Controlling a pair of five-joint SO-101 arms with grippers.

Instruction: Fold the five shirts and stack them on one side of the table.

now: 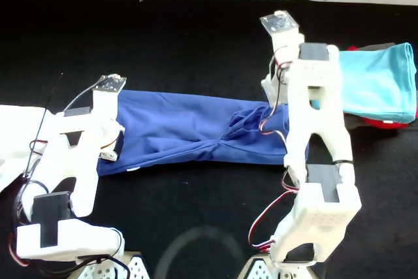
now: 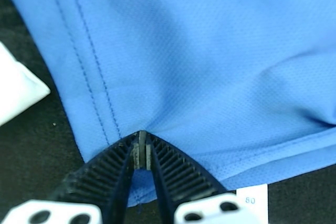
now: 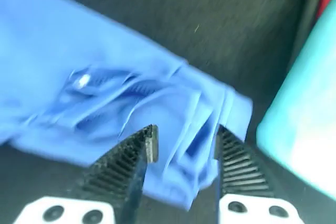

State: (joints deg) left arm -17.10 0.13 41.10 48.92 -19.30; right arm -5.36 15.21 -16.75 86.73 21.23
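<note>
Pinching the blue shirt (image 1: 189, 132) by its hem at 9 o'clock, the left gripper (image 2: 140, 153) should hold firm while the right gripper (image 3: 186, 142), spread above the bunched end at 3 o'clock, takes every layer so the mid-table cloth lifts evenly.

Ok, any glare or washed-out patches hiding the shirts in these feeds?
High view: the white cloth at the table's edge is blown out, its folds unreadable, while the blue shirt is evenly lit. Right wrist view: a washed-out white patch sits on the teal shirt. Left wrist view: even light on the blue shirt, no glare.
</note>
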